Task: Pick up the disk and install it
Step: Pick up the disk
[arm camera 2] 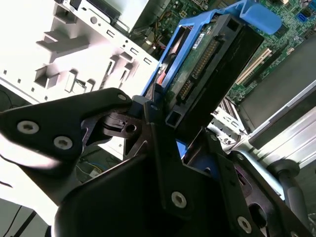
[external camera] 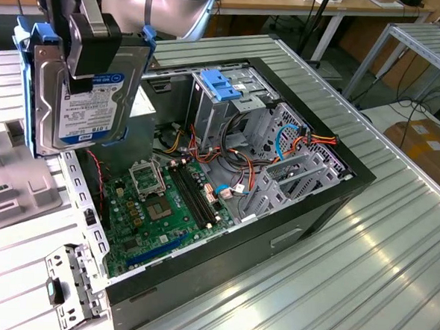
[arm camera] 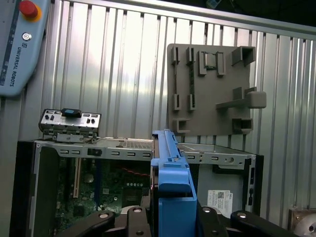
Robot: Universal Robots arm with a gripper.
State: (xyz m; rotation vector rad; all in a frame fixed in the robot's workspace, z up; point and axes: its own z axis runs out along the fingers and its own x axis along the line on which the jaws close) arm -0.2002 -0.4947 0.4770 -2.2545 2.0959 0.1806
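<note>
The disk (external camera: 89, 108) hangs upright in the air at the exterior view's left, above the far-left corner of the open computer case (external camera: 329, 209). It is a flat metal drive with a white, blue-banded label and blue carrier rails along its edges. My gripper (external camera: 84, 67) comes down from above and is shut on it, one black finger lying across the labelled face. In the second wrist view the disk (arm camera 2: 212, 54) shows its connector edge, held in the gripper (arm camera 2: 170, 123). In the first wrist view the blue carrier (arm camera: 170, 168) rises between the fingers.
Inside the case sit a green motherboard (external camera: 158, 206), cable bundles and a metal drive cage topped by a blue bracket (external camera: 221, 86). A grey fixture plate (arm camera: 207, 94) and a teach pendant (arm camera: 19, 49) lie on the ribbed metal table. A loose metal bracket (external camera: 71, 283) lies by the case's near corner.
</note>
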